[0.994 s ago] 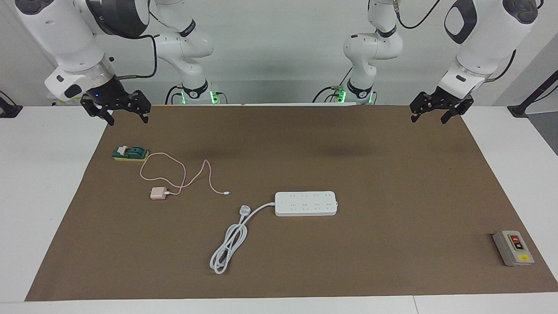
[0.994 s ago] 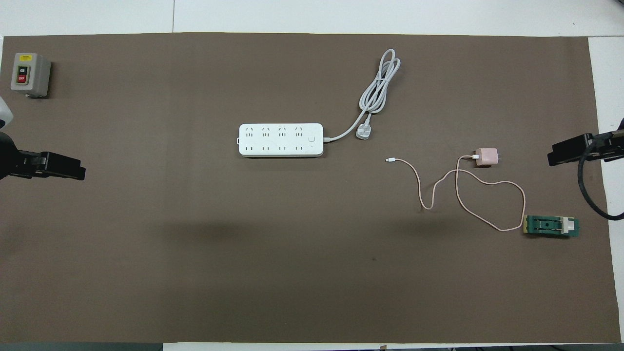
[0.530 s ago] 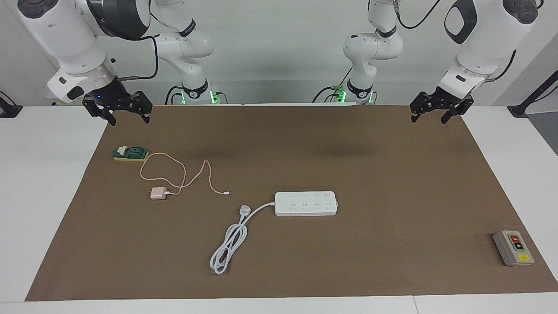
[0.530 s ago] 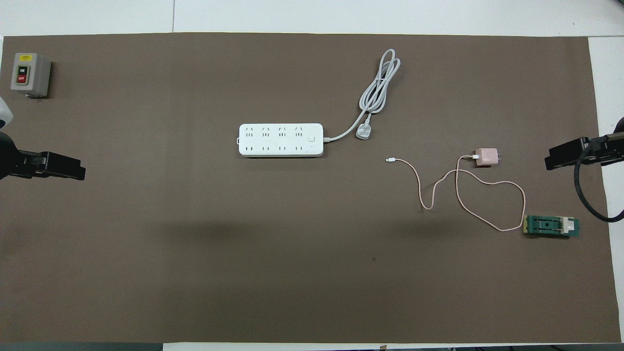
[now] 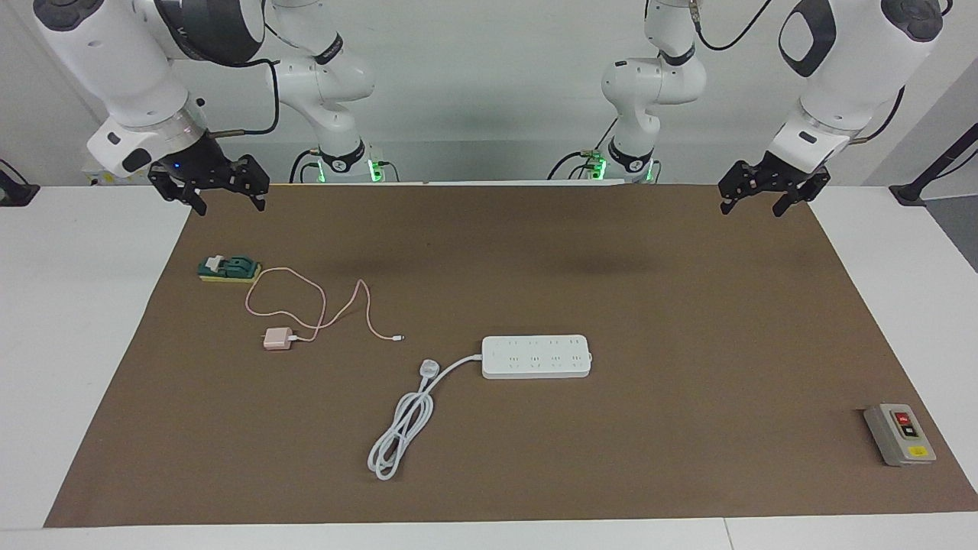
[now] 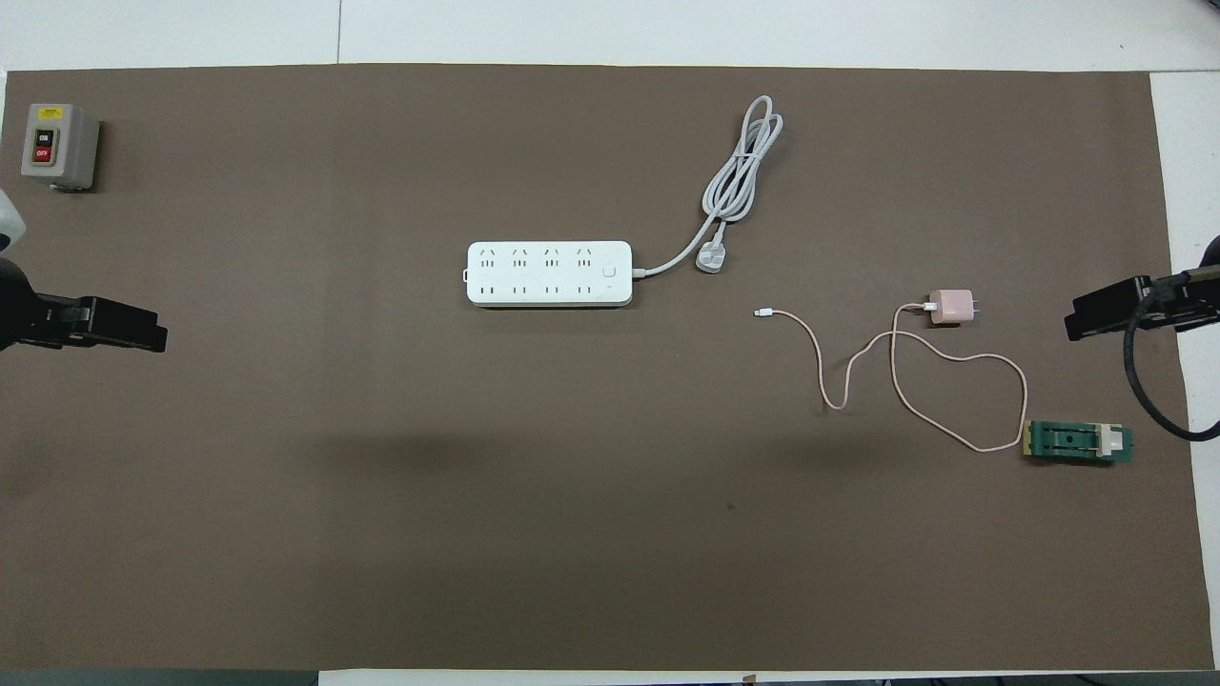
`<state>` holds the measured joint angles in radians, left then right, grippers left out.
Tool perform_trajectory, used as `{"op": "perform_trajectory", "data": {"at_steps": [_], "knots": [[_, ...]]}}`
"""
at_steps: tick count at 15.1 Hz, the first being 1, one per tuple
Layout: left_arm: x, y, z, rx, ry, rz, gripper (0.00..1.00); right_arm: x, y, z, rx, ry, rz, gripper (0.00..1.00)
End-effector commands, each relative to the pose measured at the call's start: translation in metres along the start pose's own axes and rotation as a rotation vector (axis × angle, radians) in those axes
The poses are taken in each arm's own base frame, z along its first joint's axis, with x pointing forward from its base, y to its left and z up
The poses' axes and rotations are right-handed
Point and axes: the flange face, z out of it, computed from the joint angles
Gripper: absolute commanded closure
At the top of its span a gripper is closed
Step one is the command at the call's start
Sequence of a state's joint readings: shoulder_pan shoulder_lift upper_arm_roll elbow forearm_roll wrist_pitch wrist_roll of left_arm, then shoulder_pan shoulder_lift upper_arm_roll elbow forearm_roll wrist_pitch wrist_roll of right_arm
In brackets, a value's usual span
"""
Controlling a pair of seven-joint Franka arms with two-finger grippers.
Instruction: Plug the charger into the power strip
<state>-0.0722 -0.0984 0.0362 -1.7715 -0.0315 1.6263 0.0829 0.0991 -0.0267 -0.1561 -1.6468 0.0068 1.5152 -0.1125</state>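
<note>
Charger and power strip lay apart on the tabletop, both grippers in the air.

The charger (image 5: 276, 338) lay toward the right arm's end, its pink cable (image 5: 321, 305) looped up to the green block (image 5: 228, 269). The power strip (image 5: 536, 357) lay near the middle, its white cord (image 5: 401, 428) coiled beside it. The right gripper (image 5: 218, 195) hung over the mat (image 5: 688, 321) corner near the green block, fingers spread wide, holding nothing. The left gripper (image 5: 755, 203) waited over the other corner, fingers wide too. A grey switch box (image 5: 899, 434) sat well apart.
</note>
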Motion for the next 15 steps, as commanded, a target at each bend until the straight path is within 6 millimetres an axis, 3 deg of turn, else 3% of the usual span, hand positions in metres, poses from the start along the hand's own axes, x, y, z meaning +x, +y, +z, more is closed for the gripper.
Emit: {"op": "perform_trajectory", "data": {"at_steps": [1, 5, 15], "knots": [[-0.007, 0.0, -0.001, -0.017, 0.015, 0.003, 0.0, 0.0, -0.004, -0.004, -0.002, 0.049, 0.008, 0.0], [-0.007, 0.0, -0.001, -0.017, 0.015, 0.003, 0.0, 0.003, -0.004, 0.0, 0.0, 0.056, 0.021, 0.0], [-0.007, 0.0, -0.001, -0.017, 0.015, 0.003, 0.0, 0.017, -0.014, 0.02, 0.076, 0.018, 0.451, 0.0]]}}
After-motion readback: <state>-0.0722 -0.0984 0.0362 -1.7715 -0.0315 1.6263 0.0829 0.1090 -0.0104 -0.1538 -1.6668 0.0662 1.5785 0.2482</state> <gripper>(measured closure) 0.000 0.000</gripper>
